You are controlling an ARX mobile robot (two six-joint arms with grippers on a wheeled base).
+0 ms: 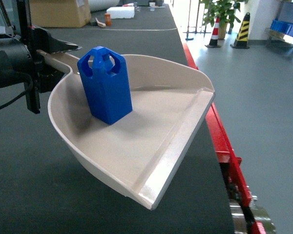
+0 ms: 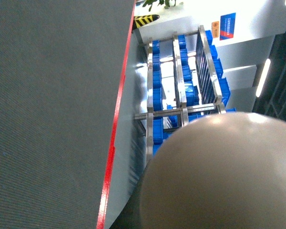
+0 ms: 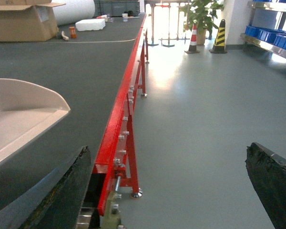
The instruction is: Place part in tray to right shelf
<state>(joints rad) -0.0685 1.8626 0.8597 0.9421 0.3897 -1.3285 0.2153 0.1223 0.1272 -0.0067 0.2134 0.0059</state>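
The blue part [image 1: 106, 85] stands upright inside the beige tray [image 1: 176, 141], near its back wall. The tray hangs tilted above the dark belt. My left gripper [image 1: 51, 56] is shut on the tray's stub handle at the left. In the left wrist view the tray's underside [image 2: 224, 176] hides the jaws. Beyond it stands the right shelf [image 2: 181, 95] of steel with blue crates. The shelf also shows at the far right [image 1: 285, 29]. My right gripper [image 3: 167, 150] is open over the floor, holding nothing. The tray's corner [image 3: 19, 119] lies to its left.
A dark belt table [image 1: 39, 185] with a red side rail [image 1: 224, 146] runs beneath the tray. A cardboard box [image 1: 58, 12] and white foam block [image 1: 120, 12] sit at its far end. Striped cones [image 1: 243, 31] and a potted plant [image 1: 222, 12] stand on the grey floor [image 1: 268, 122].
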